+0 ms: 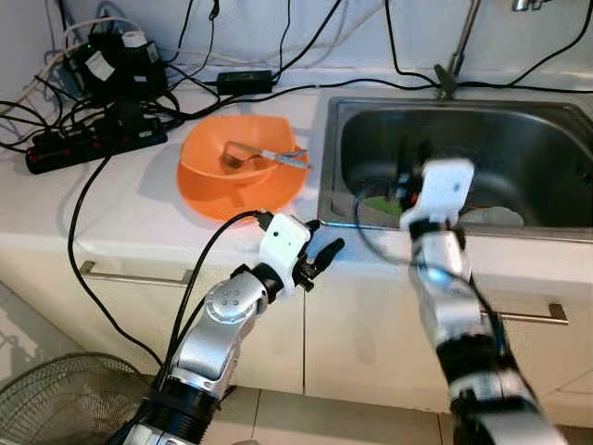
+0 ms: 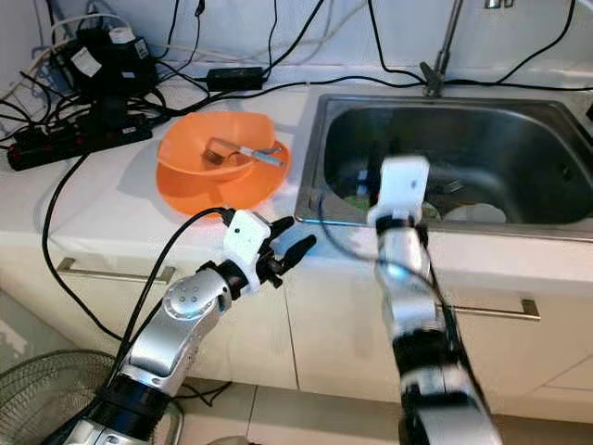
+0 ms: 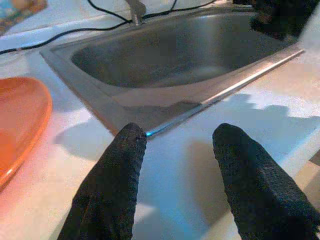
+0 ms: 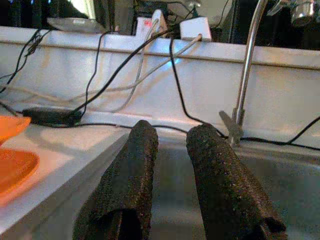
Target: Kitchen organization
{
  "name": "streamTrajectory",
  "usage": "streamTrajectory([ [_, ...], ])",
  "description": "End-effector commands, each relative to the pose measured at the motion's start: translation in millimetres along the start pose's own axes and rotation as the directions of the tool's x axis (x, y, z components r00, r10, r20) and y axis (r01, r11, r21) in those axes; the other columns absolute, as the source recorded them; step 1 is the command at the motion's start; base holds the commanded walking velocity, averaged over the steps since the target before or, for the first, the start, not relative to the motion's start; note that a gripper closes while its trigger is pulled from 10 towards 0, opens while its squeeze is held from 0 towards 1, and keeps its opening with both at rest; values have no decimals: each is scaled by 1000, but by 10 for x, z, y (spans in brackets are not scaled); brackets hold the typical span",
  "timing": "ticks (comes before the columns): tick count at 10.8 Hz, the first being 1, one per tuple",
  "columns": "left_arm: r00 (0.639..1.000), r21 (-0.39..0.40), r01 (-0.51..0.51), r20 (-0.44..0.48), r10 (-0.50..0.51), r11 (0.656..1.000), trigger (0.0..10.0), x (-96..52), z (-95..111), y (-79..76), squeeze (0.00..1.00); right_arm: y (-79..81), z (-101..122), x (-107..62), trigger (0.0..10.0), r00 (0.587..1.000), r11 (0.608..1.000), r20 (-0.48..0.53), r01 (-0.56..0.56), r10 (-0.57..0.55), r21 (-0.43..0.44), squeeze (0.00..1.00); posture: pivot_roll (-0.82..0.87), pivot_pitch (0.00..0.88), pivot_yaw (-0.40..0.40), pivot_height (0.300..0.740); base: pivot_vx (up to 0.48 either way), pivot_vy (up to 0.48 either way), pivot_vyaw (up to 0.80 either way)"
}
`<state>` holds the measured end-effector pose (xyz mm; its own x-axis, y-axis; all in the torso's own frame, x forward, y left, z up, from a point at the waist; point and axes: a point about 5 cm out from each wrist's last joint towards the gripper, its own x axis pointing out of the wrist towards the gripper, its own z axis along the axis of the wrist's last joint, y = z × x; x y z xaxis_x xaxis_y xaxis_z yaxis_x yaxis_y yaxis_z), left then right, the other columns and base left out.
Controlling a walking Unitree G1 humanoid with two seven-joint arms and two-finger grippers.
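Nearest the robot, the left end effector (image 1: 321, 257) hangs at the front edge of the white counter (image 1: 130, 209), its two black fingers (image 3: 112, 185) spread apart with nothing between them, pointing toward the near left corner of the sink (image 1: 556, 125). The right end effector (image 4: 167, 180) is held at the sink's front rim; its fingers stand a narrow gap apart and hold nothing, aimed along the basin toward the faucet (image 4: 246, 75).

Just beyond the left end effector sits the orange bowl (image 1: 243, 167) on the counter, beside the sink's left wall, with a metal utensil (image 1: 264, 158) lying inside it. The bowl looks like thin moulded plastic: probably light, fairly stiff and smooth, so likely to skid on the counter if nudged. Its rim is the sensible place to pinch, on the side nearest the robot. The loose utensil could rattle or slide out if the bowl tips, so it seems wiser to lift it level.

In the sink, something green (image 1: 382, 206) and a pale, plate-like object (image 1: 496, 217) lie on the bottom; what they are cannot be told.

Farther back, a black power strip (image 1: 93, 144), adapters and tangled cables (image 1: 306, 46) crowd the wall. White labels show on the adapters, but no writing on them can be read.
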<state>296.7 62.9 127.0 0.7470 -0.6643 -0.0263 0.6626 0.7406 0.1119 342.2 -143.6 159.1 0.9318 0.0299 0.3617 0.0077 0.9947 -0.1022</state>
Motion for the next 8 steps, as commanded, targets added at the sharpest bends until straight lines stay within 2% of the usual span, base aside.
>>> streamTrajectory([
  [1,1000,9,-30,2,30,1000,10000,-1,-3,52,0,29,52,-7,10000,1000,1000,11,-13,13,2,0,82,0,52,740,0,0,0],
  [7,993,17,-112,29,111,994,10000,11,3,147,0,64,-36,-188,10000,999,1000,-52,-8,9,11,0,75,0,67,740,0,0,0],
  [8,990,40,-133,46,131,990,10000,10,24,168,0,64,-75,-208,10000,997,1000,-71,-1,1,11,0,78,0,69,740,0,0,0],
])
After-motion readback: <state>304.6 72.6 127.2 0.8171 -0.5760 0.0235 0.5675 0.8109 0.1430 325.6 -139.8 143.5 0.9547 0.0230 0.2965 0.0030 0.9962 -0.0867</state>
